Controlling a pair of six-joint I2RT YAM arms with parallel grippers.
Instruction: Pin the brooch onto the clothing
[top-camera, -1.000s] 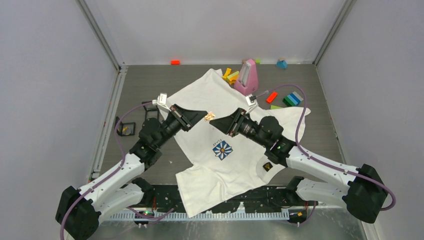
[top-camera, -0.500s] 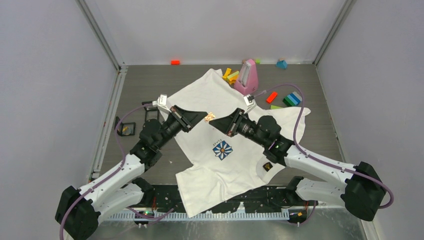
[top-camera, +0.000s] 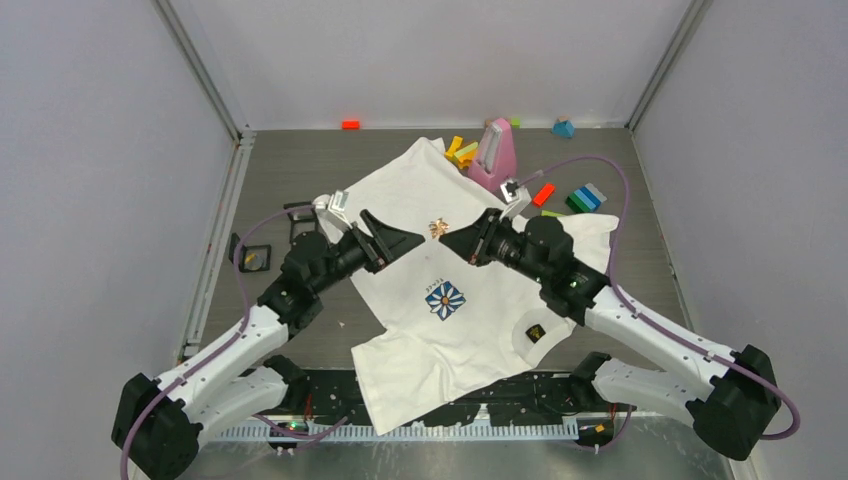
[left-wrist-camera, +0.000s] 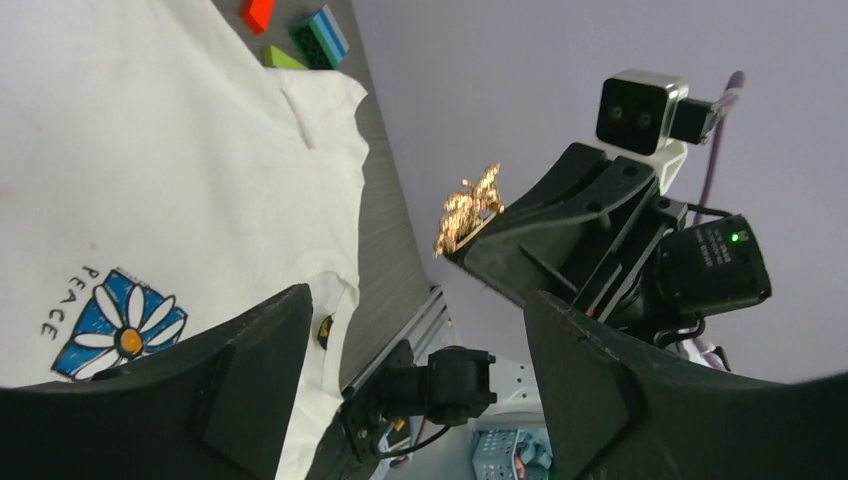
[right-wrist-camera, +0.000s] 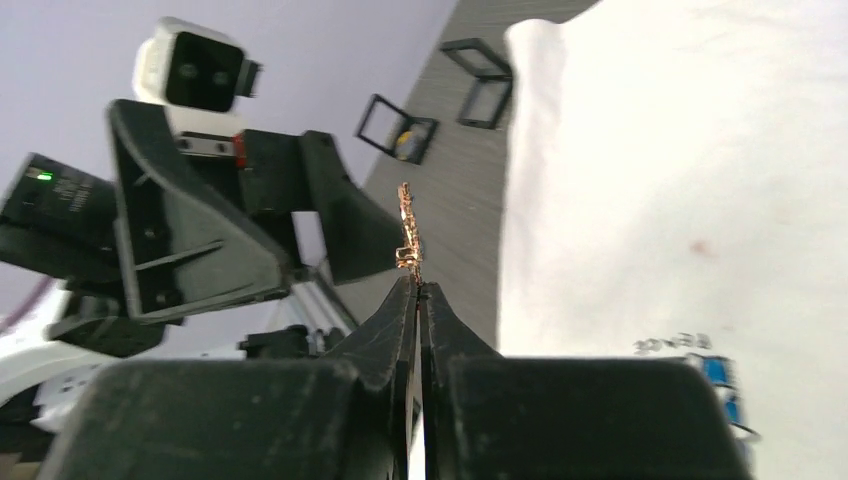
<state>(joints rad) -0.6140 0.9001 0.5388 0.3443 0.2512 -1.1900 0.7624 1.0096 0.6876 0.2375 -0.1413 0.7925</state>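
Right gripper (top-camera: 449, 238) is pinching the brooch (top-camera: 437, 229) at its closed tips, holding it above the clothing (top-camera: 480, 310), while the wide-open, empty left gripper (top-camera: 403, 243) is hovering just left of it.

We take this for a robotics lab: grey enclosure walls (top-camera: 440, 60), aluminium framing (top-camera: 200, 70), two bench-mounted arms (top-camera: 250, 335) (toy blocks (top-camera: 583, 198) behind).

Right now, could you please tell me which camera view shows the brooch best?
The left wrist view: the gold brooch shows broadside against the wall, pinched in the right gripper. The right wrist view sees it edge-on, a thin strip above the shut jaws. The top view shows a small gold speck above the T-shirt.
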